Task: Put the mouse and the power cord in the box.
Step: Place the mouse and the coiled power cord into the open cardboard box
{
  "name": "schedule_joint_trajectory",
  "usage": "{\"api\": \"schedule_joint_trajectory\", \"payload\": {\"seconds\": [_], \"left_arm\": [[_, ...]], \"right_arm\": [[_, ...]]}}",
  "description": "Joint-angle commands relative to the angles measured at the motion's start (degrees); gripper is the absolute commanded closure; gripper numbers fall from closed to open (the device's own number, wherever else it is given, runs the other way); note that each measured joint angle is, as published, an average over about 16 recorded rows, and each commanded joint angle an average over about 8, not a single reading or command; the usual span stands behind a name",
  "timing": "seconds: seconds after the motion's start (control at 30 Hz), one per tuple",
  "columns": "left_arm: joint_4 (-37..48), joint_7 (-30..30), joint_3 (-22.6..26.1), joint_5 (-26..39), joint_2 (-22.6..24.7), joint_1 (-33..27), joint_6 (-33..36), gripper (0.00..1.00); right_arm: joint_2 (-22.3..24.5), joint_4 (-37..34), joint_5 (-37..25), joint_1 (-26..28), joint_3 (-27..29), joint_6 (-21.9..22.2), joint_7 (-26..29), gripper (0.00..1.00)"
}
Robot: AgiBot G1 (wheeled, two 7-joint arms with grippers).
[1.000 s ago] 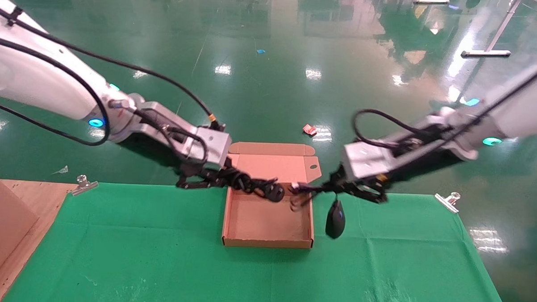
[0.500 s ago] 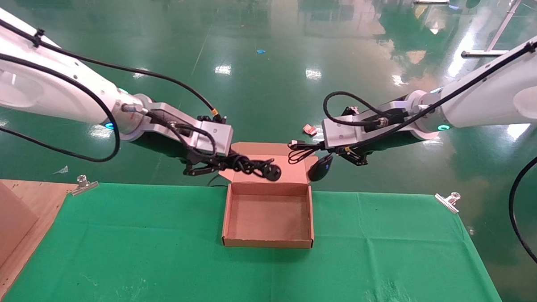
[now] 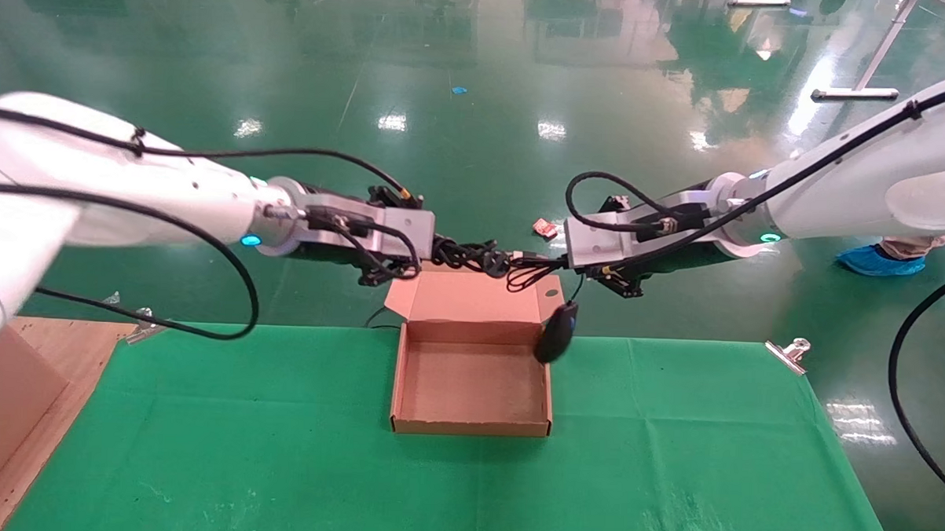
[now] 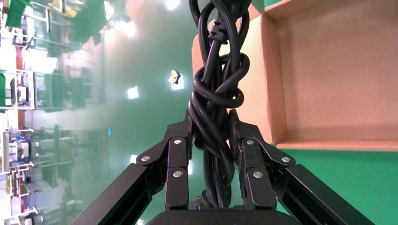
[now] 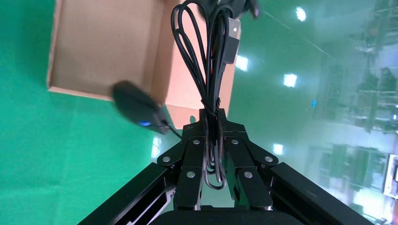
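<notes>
Both arms have drawn inward above the box (image 3: 473, 391), left tool (image 4: 212, 145) pinching the power cord (image 3: 469, 255), right tool (image 5: 213, 136) pinching the wire with the mouse (image 3: 556, 341) dangling at the rim; lowering comes next.

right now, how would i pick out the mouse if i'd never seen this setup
Find the open brown box in the middle of the green cloth. The mouse hangs over its far right corner, on a thin wire from the right tool. It is a smooth black oval, unlike the thick knotted power cord in the left tool.
</notes>
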Motion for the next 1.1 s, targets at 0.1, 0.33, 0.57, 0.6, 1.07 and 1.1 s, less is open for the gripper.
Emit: {"api": "schedule_joint_trajectory", "payload": {"seconds": [0.1, 0.33, 0.57, 0.6, 1.07, 1.1], "left_arm": [[-1.6, 0.1, 0.9, -1.2, 0.1, 1.8, -1.9, 1.00], [-4.0, 0.0, 4.5, -2.1, 0.4, 7.2, -7.1, 1.00], [-7.1, -5.4, 8.4, -3.8, 0.7, 13.3, -20.6, 1.00], [-7.8, -6.3, 9.0, -4.0, 0.7, 14.3, -23.0, 1.00], [-14.3, -19.9, 17.6, -12.9, 0.6, 21.1, -33.7, 0.82], [-14.7, -20.4, 18.2, -13.5, 0.6, 21.1, -32.9, 0.70]], "right_arm": [[0.1, 0.1, 0.4, 0.0, 0.1, -0.8, 0.2, 1.00], [0.5, -0.5, 1.2, 0.5, 0.4, -3.4, 0.3, 1.00], [1.0, -1.5, 1.8, 0.7, 0.7, -5.6, -0.2, 1.00], [1.0, -1.6, 1.9, 0.7, 0.7, -5.8, -0.3, 1.00], [1.8, -3.2, 2.4, -0.2, 1.0, -7.5, -1.8, 1.00], [1.8, -3.3, 2.4, -0.3, 1.0, -7.3, -1.9, 1.00]]}}
